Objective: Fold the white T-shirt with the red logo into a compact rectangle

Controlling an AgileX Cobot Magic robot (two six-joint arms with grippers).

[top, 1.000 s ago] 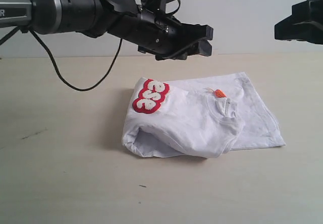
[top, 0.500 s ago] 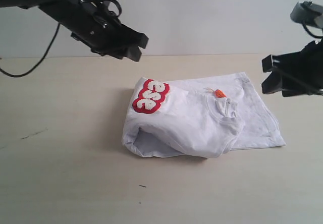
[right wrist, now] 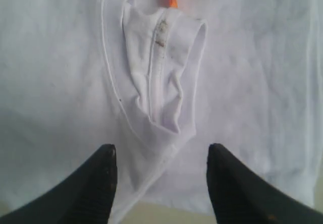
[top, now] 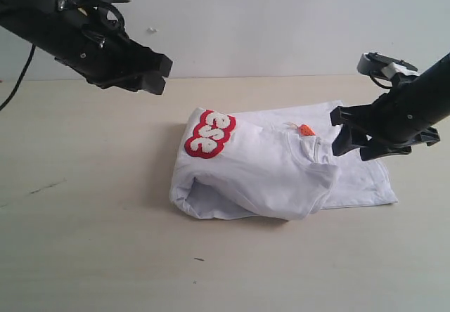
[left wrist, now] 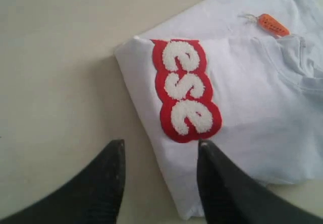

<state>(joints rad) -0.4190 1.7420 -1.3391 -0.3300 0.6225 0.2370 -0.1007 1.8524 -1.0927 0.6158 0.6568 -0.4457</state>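
The white T-shirt point(top: 274, 168) lies folded in a loose bundle on the table, its red logo point(top: 210, 133) showing three letters at the left top corner and an orange neck tag point(top: 306, 130) by the collar point(right wrist: 161, 77). My left gripper point(top: 155, 73) hangs open above and left of the shirt; in its wrist view it point(left wrist: 160, 148) hovers over the shirt's corner below the logo point(left wrist: 186, 90). Over the shirt's right part, beside the collar, my right gripper point(top: 349, 135) is open and holds nothing point(right wrist: 160, 153).
The pale wooden table point(top: 84, 221) extends around the shirt on all sides. A white wall point(top: 281, 24) stands behind. A black cable point(top: 14, 87) hangs from the left arm at the far left.
The left arm has pulled back to the left, away from the shirt. The right arm has come down and leftward to the shirt's right part. The shirt has not moved.
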